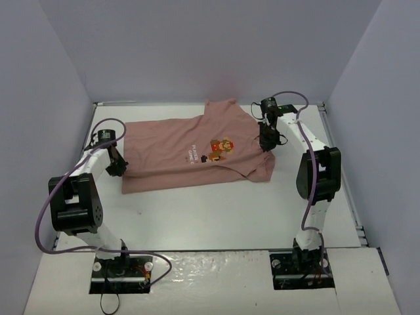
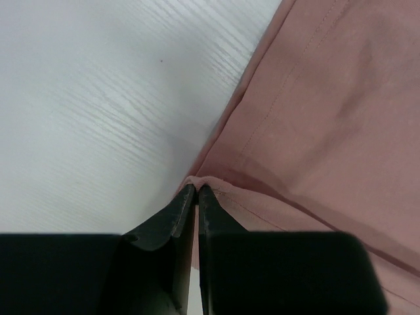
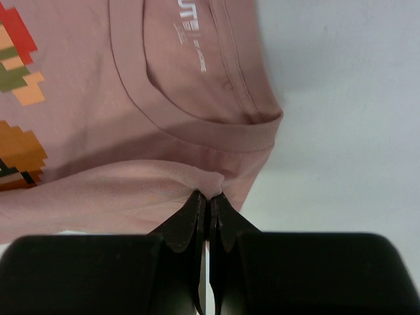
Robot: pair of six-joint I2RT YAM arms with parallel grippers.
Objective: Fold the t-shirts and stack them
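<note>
The left gripper [image 1: 117, 165] sits at the shirt's [image 1: 177, 154] left end, low on the white table [image 1: 216, 216]. From this gripper the shirt spreads away to the right, lying flat and chest-side up. Its jaws are pressed together, and the wrist view shows a folded corner of the hem meeting their tips [image 2: 197, 190]. From there the pink cloth [image 2: 315, 131] fans up and to the right, with bare table [image 2: 98, 98] to the left of the fingers. The overhead view shows none of this pinch, only the dark gripper body against the shirt's edge.

A small graphic [image 1: 220, 149] lies on the chest, nearer the right gripper [image 1: 266, 141] than the left. One sleeve [image 1: 220, 108] points toward the back wall.

The right gripper is at the shirt's right end, beside the neck opening, and the shirt stretches away to its left. Its jaws are also closed, nipping a small pucker of cloth [image 3: 210, 197] just below the collar [image 3: 197, 125]. Its wrist view gives detail the overhead one lacks. It shows the ribbed collar band, white lettering [image 3: 190, 16] printed inside the neck, and the blocky red, orange and brown edge of the graphic [image 3: 16, 59] to the left of the fingers. Bare table [image 3: 341, 98] lies to their right. Only the overhead view takes in the whole shirt with both grippers at once.
</note>
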